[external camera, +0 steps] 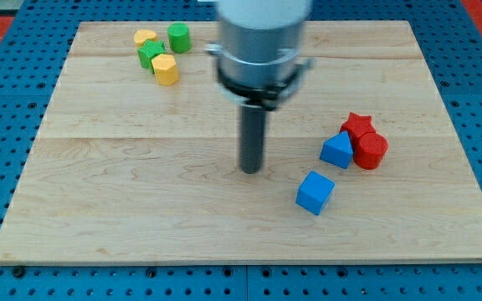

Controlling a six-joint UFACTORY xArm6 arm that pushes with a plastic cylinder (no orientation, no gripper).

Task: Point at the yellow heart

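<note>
Near the board's [99, 209] centre, my tip [250, 170] rests apart from every block. No jaws exist, only a rod. At ten o'clock, well apart, sits the yellow heart [146, 37].

My arm [262, 42] is cut off by the view's top. Yellow block [145, 37] partly hidden behind green block [150, 53]; shape unclear.

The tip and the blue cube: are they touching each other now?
Apart. The camera view shows bare wood between my tip and the blue cube, which lies toward the view's right and slightly lower.
</note>
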